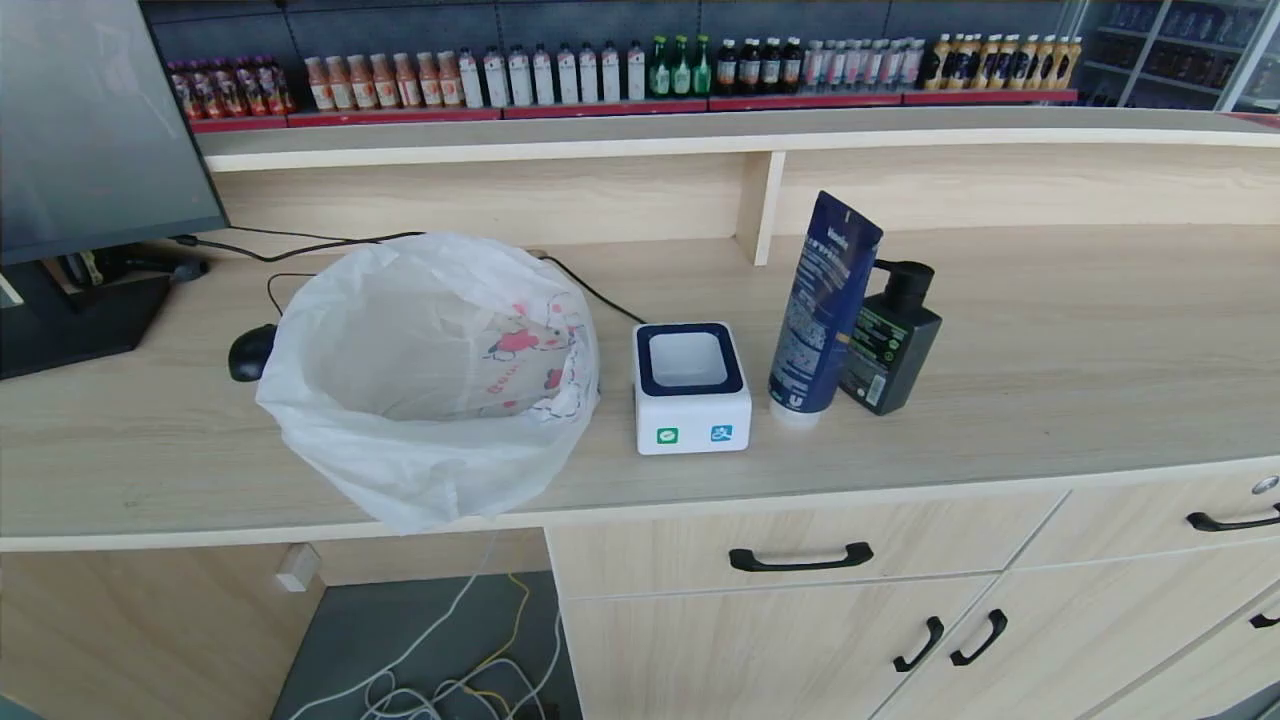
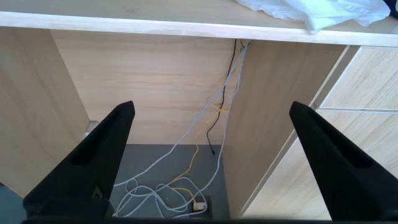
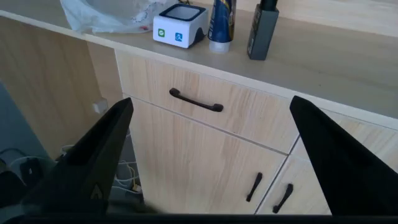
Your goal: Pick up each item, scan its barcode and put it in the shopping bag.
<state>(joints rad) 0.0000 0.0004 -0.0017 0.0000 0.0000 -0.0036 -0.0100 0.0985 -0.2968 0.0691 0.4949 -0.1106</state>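
Observation:
A white plastic shopping bag (image 1: 430, 375) stands open on the wooden counter, with nothing inside it. Right of it sits a white barcode scanner (image 1: 691, 387) with a dark blue rim. A tall blue tube (image 1: 823, 310) stands cap-down beside the scanner, and a black pump bottle (image 1: 890, 340) stands just behind its right side. My left gripper (image 2: 211, 162) is open below the counter, facing the knee space. My right gripper (image 3: 211, 162) is open in front of the drawers, below the scanner (image 3: 179, 26), tube (image 3: 222, 22) and bottle (image 3: 262, 31).
A monitor (image 1: 95, 120) and a black mouse (image 1: 250, 352) sit at the counter's left. Cables (image 2: 186, 180) lie on the floor under the counter. Drawers with black handles (image 1: 800, 557) fill the front. A raised shelf (image 1: 700, 140) backs the counter, with bottle racks behind.

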